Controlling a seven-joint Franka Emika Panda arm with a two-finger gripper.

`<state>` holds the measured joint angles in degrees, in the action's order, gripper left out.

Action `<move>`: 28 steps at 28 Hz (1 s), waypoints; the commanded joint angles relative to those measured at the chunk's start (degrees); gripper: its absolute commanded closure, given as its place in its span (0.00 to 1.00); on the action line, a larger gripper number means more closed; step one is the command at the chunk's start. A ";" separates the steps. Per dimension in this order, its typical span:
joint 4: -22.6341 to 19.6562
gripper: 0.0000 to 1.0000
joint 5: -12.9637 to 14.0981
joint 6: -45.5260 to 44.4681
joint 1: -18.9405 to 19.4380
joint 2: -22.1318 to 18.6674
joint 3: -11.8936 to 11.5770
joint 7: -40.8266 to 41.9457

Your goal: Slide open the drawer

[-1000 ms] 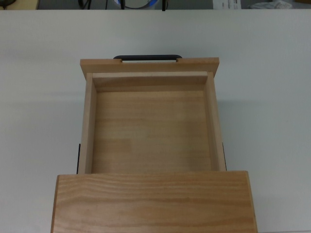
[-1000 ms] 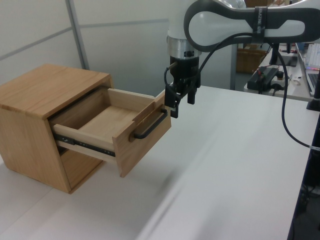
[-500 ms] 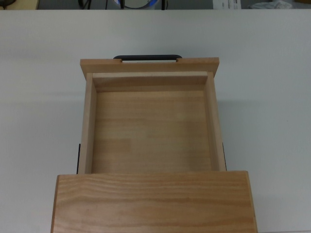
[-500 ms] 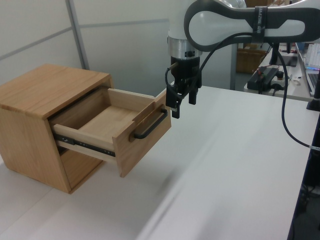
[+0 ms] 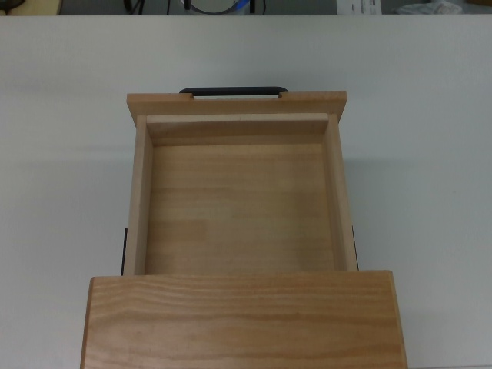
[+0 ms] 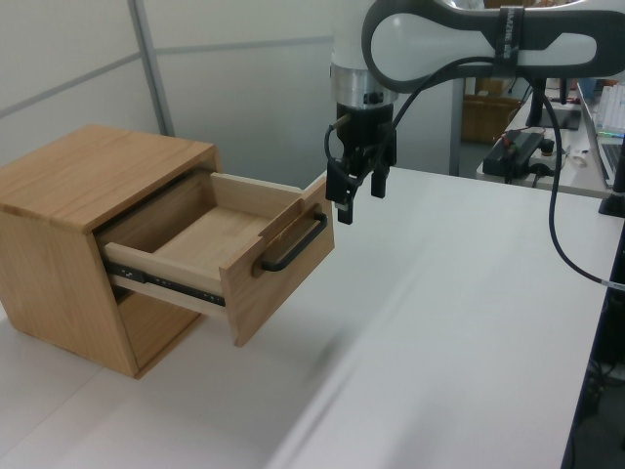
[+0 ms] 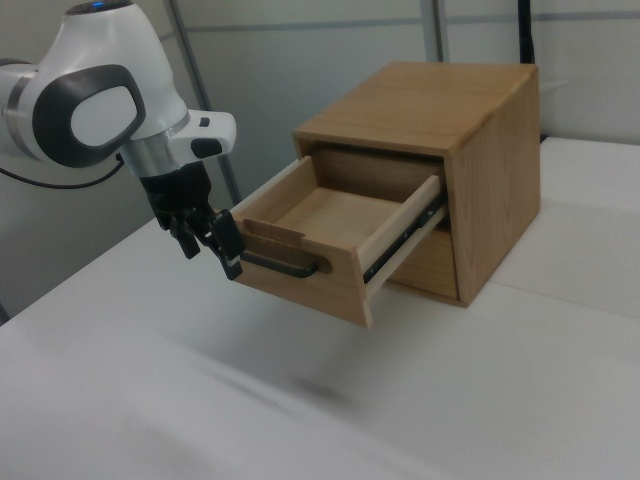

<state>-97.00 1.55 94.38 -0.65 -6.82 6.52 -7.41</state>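
- Above the white table, just off the drawer's front, the gripper is hanging with its fingers pointing down; the two black fingers are standing apart with a gap between them, holding nothing.
- Right view: the gripper is sitting at the right view's left of the drawer front, close to the end of the handle; whether a fingertip is touching the panel cannot be told.
- Left view: the fingers are showing just above and behind the upper right corner of the front panel, clear of the black bar.
- Arm, white with grey joint covers, is reaching in from the left view's upper right; a black cable is looping down from it.
- Top view is barely showing the gripper, at its top edge.
- The drawer is standing pulled well out of the cabinet, light wood, its inside bare; the black slide rail is showing along its side.
- Handle, a thin black bar, is running across the flat front panel; in the top view the handle is peeking out past the panel's far edge.
- Top view: the drawer is extending toward the top view's top, the cabinet top with its grain filling the bottom edge.
- Right view: the drawer is jutting toward the right view's lower left from the cabinet.
- Cabinet is resting on the table, near the left view's left edge.
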 commanded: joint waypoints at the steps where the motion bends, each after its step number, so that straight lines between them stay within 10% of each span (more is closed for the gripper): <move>1: 1.99 0.00 0.39 -2.18 -0.05 0.14 -0.46 1.43; 28: 1.99 0.00 0.65 -2.18 -0.05 0.67 -0.37 2.22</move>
<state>-96.17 1.55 94.34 -0.65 -6.64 6.51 -6.95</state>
